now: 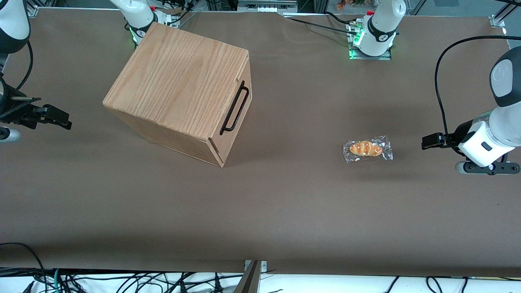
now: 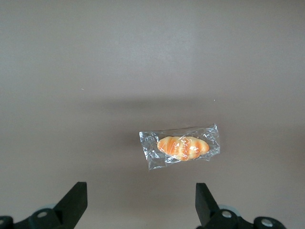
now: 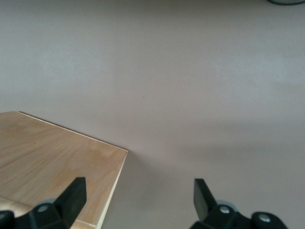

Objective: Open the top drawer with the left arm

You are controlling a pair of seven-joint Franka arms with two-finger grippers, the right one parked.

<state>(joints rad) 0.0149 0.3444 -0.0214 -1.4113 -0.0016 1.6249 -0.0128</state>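
The cabinet (image 1: 179, 87) is a wood box that sits on the brown table (image 1: 285, 203), turned at a slant. It stands toward the parked arm's end of the table. The top drawer (image 1: 236, 106) is shut, with its front flat against the cabinet's face. Its thin black handle (image 1: 235, 108) runs along that front and nothing is touching it.

The left arm (image 1: 494, 122) is white and big, and it hangs over the working arm's end of the table, well apart from the cabinet. Its gripper (image 1: 427, 141) points almost straight down at the table. In the left wrist view the gripper (image 2: 141, 202) has its two black fingers (image 2: 74, 202) spread wide, with nothing between them but bare table.

A small bread roll (image 1: 367, 148) in a clear wrapper lies flat on the table. It sits between the cabinet and the gripper, much closer to the gripper, and a bit nearer to the front camera than the cabinet's handle. The gripper is near the roll but not touching it. In the left wrist view the roll (image 2: 182, 147) is orange with pale stripes, and its shiny wrapper sticks out at both ends.

In the right wrist view one corner of the cabinet's top (image 3: 57, 164) shows, with the table (image 3: 190, 86) all around it.
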